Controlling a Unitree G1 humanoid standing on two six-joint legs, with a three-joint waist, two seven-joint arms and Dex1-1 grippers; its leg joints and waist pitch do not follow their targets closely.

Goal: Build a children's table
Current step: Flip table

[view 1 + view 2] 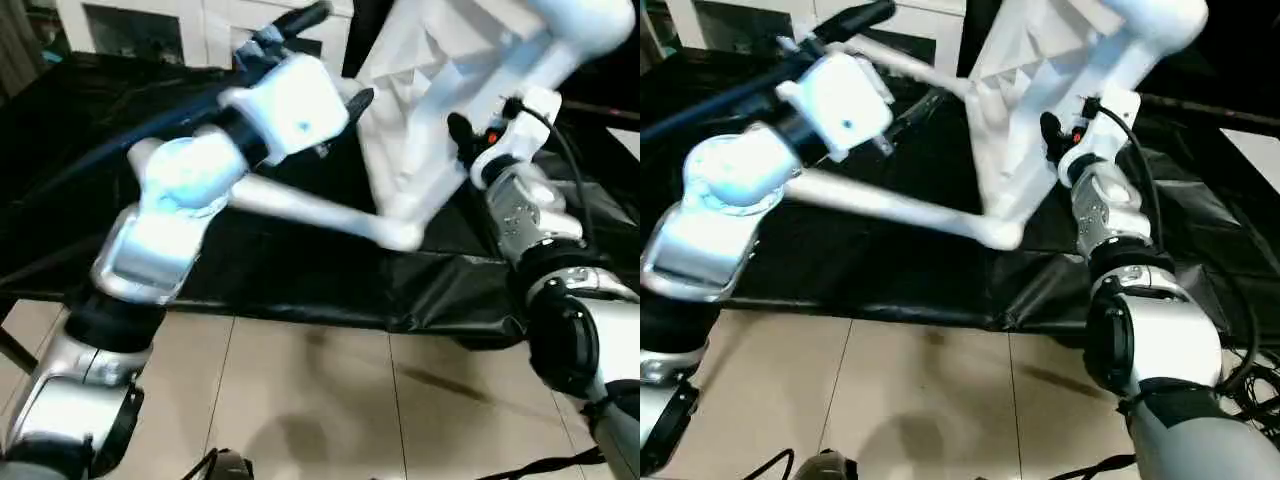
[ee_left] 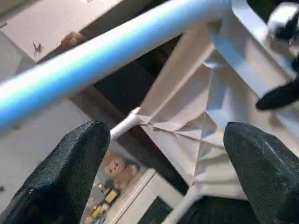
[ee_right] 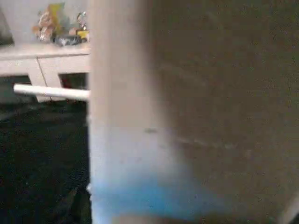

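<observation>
The children's table (image 1: 430,90) stands tilted up on a black-covered surface, its ribbed underside (image 2: 201,107) facing my left arm. One long white leg (image 1: 300,208) runs from the lower corner socket (image 1: 400,235) toward the left. Another leg (image 1: 905,65) passes behind my left gripper (image 1: 330,60), which is open, its black fingers (image 2: 70,177) spread wide and apart from the leg (image 2: 107,51) that crosses beyond them. My right gripper (image 1: 468,135) is shut on the tabletop's rim (image 1: 500,100), one black finger (image 2: 280,95) lying on the underside. A white surface (image 3: 187,116) sits right in front of the right wrist camera.
Black cloth (image 1: 300,270) covers the work surface, and its front edge drops to a beige tiled floor (image 1: 300,400). A white cabinet with glass doors (image 1: 150,25) stands behind. A shelf with small toys (image 3: 60,35) is at the back.
</observation>
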